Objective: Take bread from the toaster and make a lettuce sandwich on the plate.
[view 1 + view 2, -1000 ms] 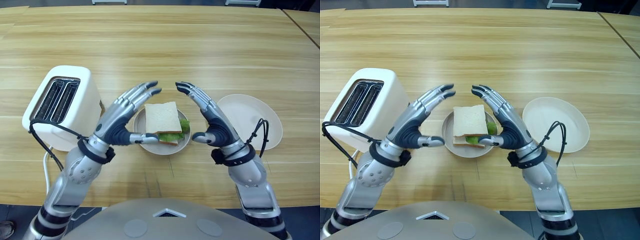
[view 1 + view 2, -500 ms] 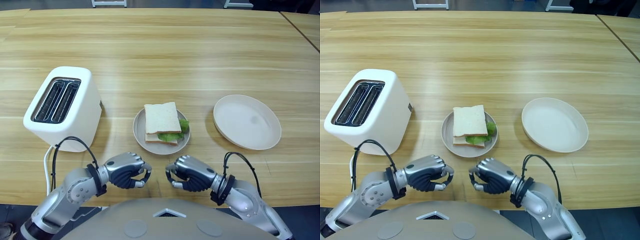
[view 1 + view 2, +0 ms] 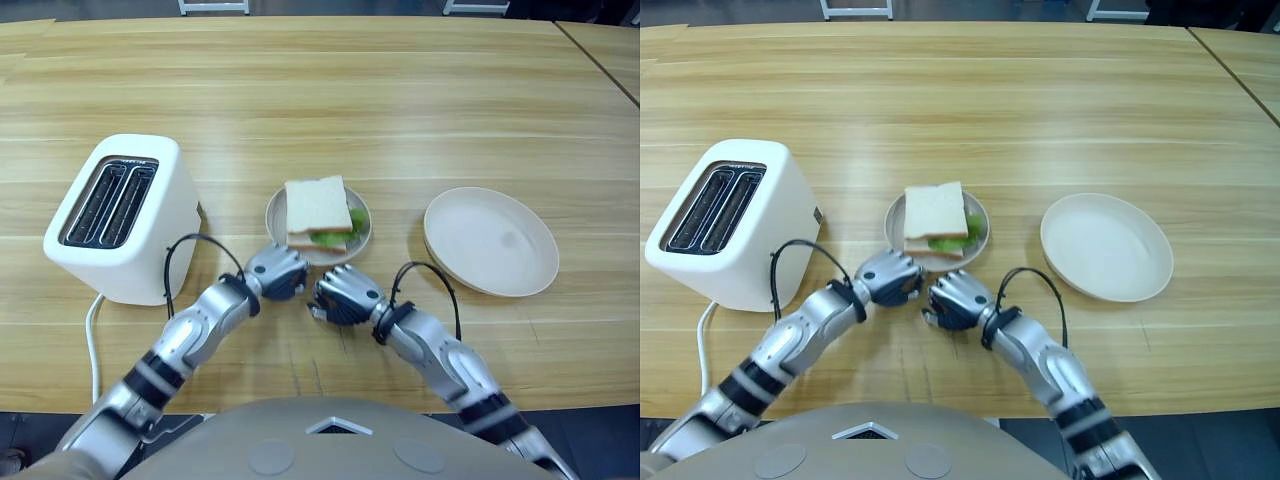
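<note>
The tabletop (image 3: 420,100) carries the toaster (image 3: 120,215) at left, slots apparently empty. The small plate (image 3: 274,214) holds the sandwich (image 3: 316,204), lettuce (image 3: 325,238) peeking out. Just before its rim sit the left hand (image 3: 276,272) and right hand (image 3: 345,296), fingers curled into empty fists; a forward nudge could shove the plate.

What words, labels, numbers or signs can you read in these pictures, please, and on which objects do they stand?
No text can be read in either view.
toaster: a small dark mark on its side, too small to tell whether it is print.
sandwich, sandwich plate, empty plate, table: no print seen.
</note>
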You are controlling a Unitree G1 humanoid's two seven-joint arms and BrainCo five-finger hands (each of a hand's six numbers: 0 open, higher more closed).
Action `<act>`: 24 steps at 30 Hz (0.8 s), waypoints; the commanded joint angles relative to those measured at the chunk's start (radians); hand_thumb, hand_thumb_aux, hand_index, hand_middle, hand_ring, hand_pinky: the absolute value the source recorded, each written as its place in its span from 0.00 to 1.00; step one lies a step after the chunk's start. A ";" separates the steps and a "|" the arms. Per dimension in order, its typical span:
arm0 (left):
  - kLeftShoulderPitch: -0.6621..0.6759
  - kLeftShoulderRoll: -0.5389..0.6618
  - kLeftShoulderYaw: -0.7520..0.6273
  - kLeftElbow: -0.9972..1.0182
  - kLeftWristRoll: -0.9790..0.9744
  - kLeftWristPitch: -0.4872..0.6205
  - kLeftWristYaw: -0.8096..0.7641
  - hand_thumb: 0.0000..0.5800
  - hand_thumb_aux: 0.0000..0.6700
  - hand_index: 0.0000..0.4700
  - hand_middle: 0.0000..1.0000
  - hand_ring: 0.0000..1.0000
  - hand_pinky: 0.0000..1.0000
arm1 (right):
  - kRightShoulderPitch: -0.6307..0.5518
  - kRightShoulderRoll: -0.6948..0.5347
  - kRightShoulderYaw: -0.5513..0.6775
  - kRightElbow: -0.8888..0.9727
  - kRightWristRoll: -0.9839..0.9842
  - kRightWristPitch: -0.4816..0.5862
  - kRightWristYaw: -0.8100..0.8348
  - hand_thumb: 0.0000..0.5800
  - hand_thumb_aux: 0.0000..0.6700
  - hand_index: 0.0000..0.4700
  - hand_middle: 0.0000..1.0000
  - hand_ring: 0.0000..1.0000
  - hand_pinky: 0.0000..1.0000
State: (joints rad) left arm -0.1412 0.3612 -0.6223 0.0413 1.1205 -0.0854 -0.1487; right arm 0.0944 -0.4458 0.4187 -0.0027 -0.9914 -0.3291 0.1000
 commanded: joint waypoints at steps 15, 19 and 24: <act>0.116 0.013 0.116 -0.066 -0.383 -0.036 0.080 0.55 0.33 0.33 1.00 1.00 1.00 | -0.081 -0.002 -0.097 0.098 0.321 0.070 -0.038 0.26 0.14 0.14 1.00 1.00 1.00; 0.391 0.078 0.194 -0.341 -0.970 -0.182 -0.121 0.00 0.00 0.00 0.20 0.20 0.20 | 0.194 0.006 -0.207 -0.177 0.870 0.004 0.121 0.00 0.00 0.00 0.00 0.00 0.00; 0.475 0.119 0.280 -0.401 -1.308 -0.249 -0.248 0.00 0.00 0.00 0.00 0.00 0.00 | 0.304 0.023 -0.258 -0.322 1.334 0.006 0.262 0.00 0.00 0.00 0.00 0.00 0.00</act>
State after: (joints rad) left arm 0.2411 0.4278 -0.4483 -0.2507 0.1635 -0.2773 -0.2591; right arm 0.2955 -0.4405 0.2484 -0.1522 -0.0947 -0.3312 0.2311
